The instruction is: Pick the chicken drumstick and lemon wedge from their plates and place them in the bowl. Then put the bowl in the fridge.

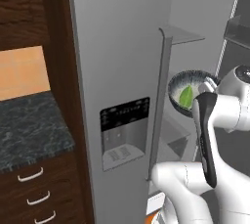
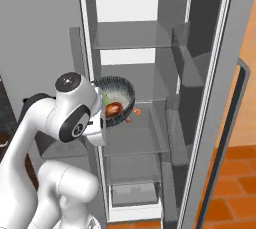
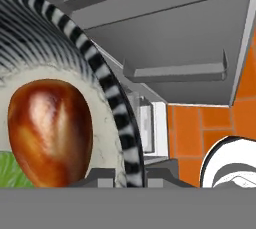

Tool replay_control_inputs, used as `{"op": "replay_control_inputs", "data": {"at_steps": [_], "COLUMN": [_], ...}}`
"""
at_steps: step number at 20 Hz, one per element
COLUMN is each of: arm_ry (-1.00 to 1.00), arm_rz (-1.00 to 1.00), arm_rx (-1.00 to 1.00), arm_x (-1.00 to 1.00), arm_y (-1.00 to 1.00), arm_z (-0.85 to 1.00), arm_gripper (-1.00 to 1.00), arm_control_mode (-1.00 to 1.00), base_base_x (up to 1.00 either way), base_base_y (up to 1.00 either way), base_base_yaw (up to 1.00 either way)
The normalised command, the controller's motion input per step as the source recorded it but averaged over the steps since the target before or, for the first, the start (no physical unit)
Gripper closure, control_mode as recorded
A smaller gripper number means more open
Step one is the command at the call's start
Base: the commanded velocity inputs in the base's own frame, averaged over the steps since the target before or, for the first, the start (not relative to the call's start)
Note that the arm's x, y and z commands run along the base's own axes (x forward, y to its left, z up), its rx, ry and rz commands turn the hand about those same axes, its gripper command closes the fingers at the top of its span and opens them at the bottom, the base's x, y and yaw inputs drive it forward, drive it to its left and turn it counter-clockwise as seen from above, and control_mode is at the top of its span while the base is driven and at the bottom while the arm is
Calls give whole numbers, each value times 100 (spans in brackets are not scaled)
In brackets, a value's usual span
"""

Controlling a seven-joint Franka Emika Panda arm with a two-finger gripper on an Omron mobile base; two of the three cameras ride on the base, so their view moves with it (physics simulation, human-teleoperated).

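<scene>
Two foods are sitting in the bowl (image 1: 190, 92) in the left base view, though from this side just the green lemon wedge (image 1: 186, 97) is showing, lying on the pale speckled inside. The bowl is hanging tilted, its mouth turned toward the camera, just past the edge of the fridge (image 1: 122, 71) door with its dark dispenser panel (image 1: 125, 131). The white arm (image 1: 215, 120) is reaching up beside the bowl and covering its right side.

In the right base view the fridge compartment (image 2: 150, 63) is standing open, its glass shelves (image 2: 135, 38) stacked one above another. The bowl (image 2: 120, 93) is being held at the front of the compartment, above a middle shelf, with the chicken drumstick (image 2: 114, 109) lying inside it near the lower rim and a sliver of the lemon wedge (image 2: 106, 98) beside it. The arm's wrist is hiding the claw itself.

In the hand view the bowl's striped rim (image 3: 107, 93) is running right down to the bottom edge, where the gripper (image 3: 129, 175) is sitting pinched shut on it. The drumstick (image 3: 50, 133) is resting against the inner wall, with the lemon wedge (image 3: 12, 173) touching it below. The shelves (image 3: 175, 68) and an orange tiled floor (image 3: 205, 128) are showing beyond.
</scene>
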Motion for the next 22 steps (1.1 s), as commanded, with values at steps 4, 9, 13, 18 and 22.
{"op": "replay_control_inputs", "data": {"at_steps": [4, 9, 13, 18, 22], "arm_ry": [0, 0, 0, 0, 0], "arm_rz": [0, 0, 0, 0, 0], "arm_rx": [0, 0, 0, 0, 0], "arm_x": [0, 0, 0, 0, 0], "arm_y": [0, 0, 0, 0, 0], "arm_z": [0, 0, 0, 0, 0], "arm_gripper": [100, 100, 100, 100, 100], "arm_control_mode": [100, 100, 100, 100, 100], "base_base_x": [7, 26, 46, 58, 71], "base_base_y": [-46, -58, -32, -28, 6], "base_base_yaw": [30, 24, 17, 11, 0]}}
